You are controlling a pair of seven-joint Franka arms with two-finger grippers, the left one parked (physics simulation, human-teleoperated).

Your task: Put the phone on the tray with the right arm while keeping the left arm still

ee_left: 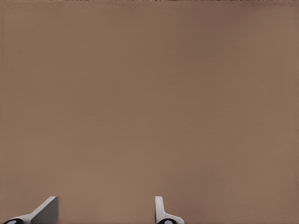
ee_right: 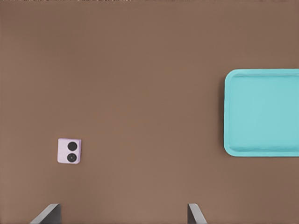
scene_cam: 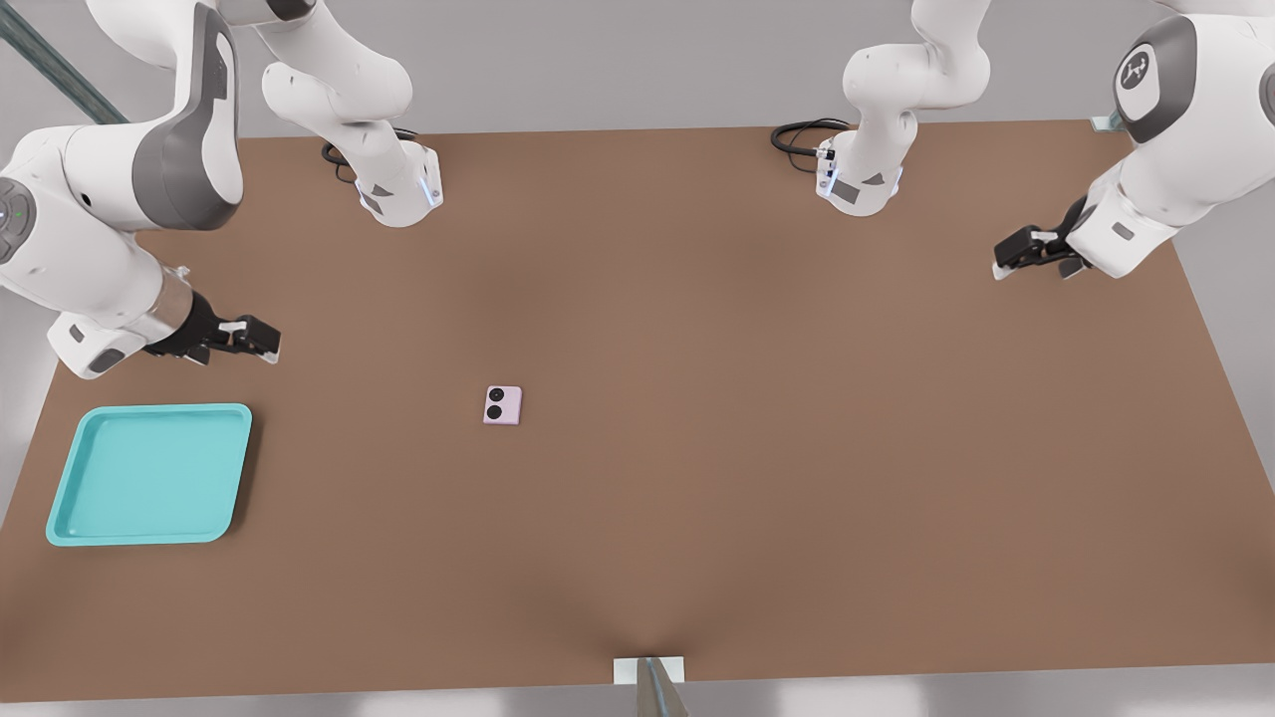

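Note:
The small pink-lilac phone (scene_cam: 502,405) lies flat on the brown table, left of centre in the front view, its two black lenses facing up. The turquoise tray (scene_cam: 149,474) sits empty near the table's left edge in the front view. My working gripper (scene_cam: 261,344) hangs open above the table just behind the tray's far right corner, well to the left of the phone, holding nothing. The right wrist view shows the phone (ee_right: 69,150) and the tray (ee_right: 264,112) lying apart, with the gripper (ee_right: 124,214) spread wide and both fingertips showing.
Two white arm bases (scene_cam: 398,189) (scene_cam: 859,179) with black cables stand along the table's far edge. The parked arm's gripper (scene_cam: 1031,254) hovers at the front view's far right. A small grey bracket (scene_cam: 649,677) sits at the near table edge.

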